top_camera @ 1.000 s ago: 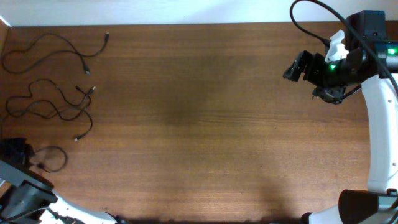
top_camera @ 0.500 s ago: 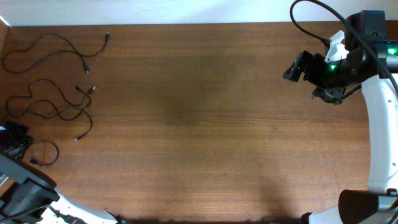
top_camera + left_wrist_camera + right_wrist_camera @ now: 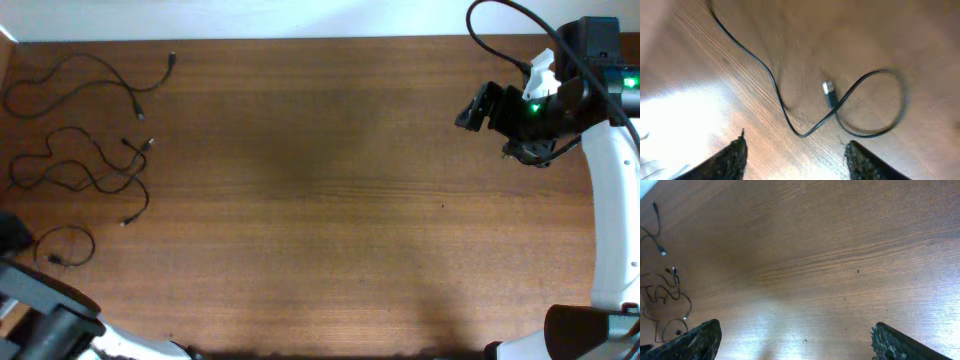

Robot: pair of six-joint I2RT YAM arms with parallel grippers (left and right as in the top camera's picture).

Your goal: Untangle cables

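Note:
The cables lie as thin black wavy strands at the table's left side. One cable (image 3: 95, 72) is at the far left corner. A second cable (image 3: 85, 172) lies below it. A looped cable (image 3: 70, 245) with a small plug lies nearest the left edge. My left gripper (image 3: 12, 233) is at the left edge beside that loop. In the left wrist view my left gripper (image 3: 797, 160) is open and empty, with the loop and plug (image 3: 829, 93) just ahead of it. My right gripper (image 3: 470, 110) is far right, open and empty (image 3: 797, 345), hovering above bare wood.
The wooden table (image 3: 320, 200) fills the view. The right arm's thick black cable (image 3: 490, 30) arcs over the far right corner. The strands also show small at the left of the right wrist view (image 3: 665, 295).
My left gripper has drawn back toward the left edge. The cable loop near it has shifted a little to the left. The right arm has not moved.

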